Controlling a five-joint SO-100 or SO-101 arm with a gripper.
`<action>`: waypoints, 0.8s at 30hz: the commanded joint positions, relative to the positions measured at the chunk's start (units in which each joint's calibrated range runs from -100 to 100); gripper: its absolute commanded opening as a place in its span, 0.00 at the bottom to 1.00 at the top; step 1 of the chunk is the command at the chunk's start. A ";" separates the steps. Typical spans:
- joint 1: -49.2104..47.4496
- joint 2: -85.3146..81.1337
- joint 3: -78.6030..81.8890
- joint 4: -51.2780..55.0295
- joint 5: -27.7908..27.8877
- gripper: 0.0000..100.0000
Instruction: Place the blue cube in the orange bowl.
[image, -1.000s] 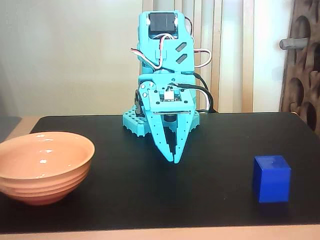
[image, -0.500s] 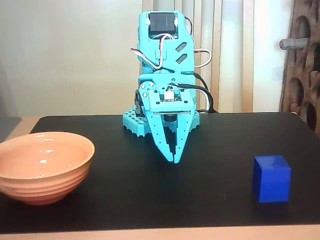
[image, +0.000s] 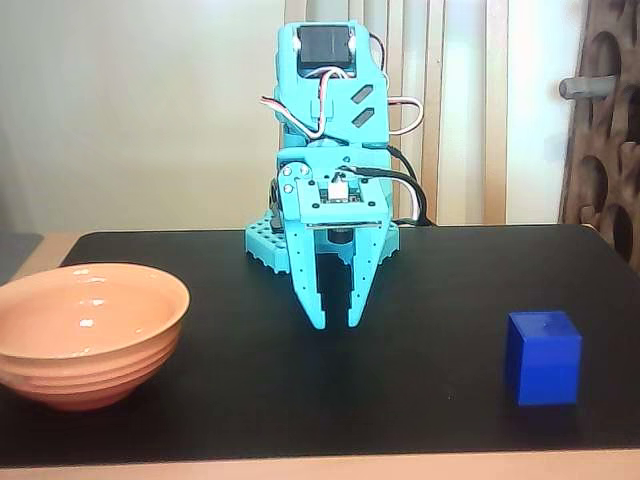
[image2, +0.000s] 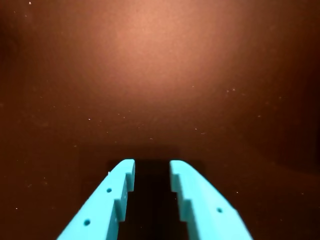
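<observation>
The blue cube (image: 543, 357) rests on the black table at the front right in the fixed view. At the front left stands the orange bowl (image: 86, 330), with nothing in it. My turquoise gripper (image: 335, 322) points down at the table's middle, between the two and touching neither. Its fingers are slightly apart and hold nothing. The wrist view shows the gripper (image2: 151, 169) over bare dark tabletop; cube and bowl are out of that view.
The arm's turquoise base (image: 272, 243) sits at the back centre of the black table (image: 440, 290). A wooden slatted chair back (image: 450, 110) and a brown perforated panel (image: 610, 140) stand behind the table.
The gripper's fingers have parted a little; one second ago their tips met. The arm, cube and bowl have stayed in place.
</observation>
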 joint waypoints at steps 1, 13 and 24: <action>1.14 -0.93 0.54 0.44 0.01 0.20; 1.24 -0.93 0.54 -0.17 -0.67 0.33; 0.54 -0.93 0.54 -0.17 -1.67 0.33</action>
